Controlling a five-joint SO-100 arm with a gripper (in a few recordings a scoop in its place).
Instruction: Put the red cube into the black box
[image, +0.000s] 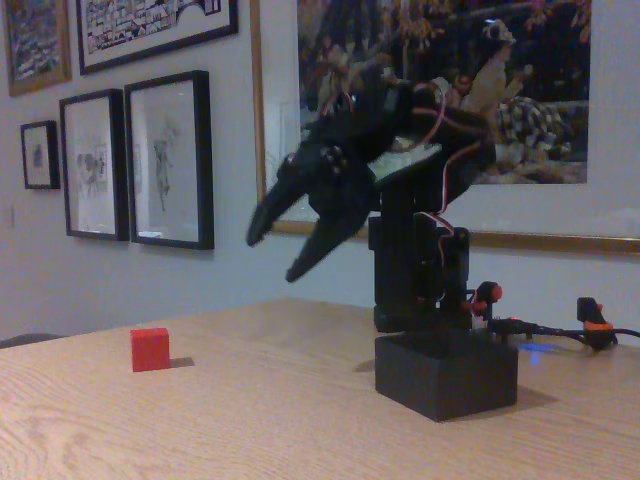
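In the fixed view the small bright-red matte cube (150, 349) sits alone on the light wood-grain table (250, 430), at about nine o'clock from the low matte-black rectangular box (446, 375) and well apart from it. The box rests on the table toward the four o'clock part of the picture, in front of the base of the black robot arm (415, 270) with red and white wires. The arm bends over so that its hand (282, 252) hangs in the air, pointing down toward seven o'clock, above the table between cube and box. Its two dark fingers are spread apart with nothing between them. Framed pictures (168, 160) hang on the wall behind.
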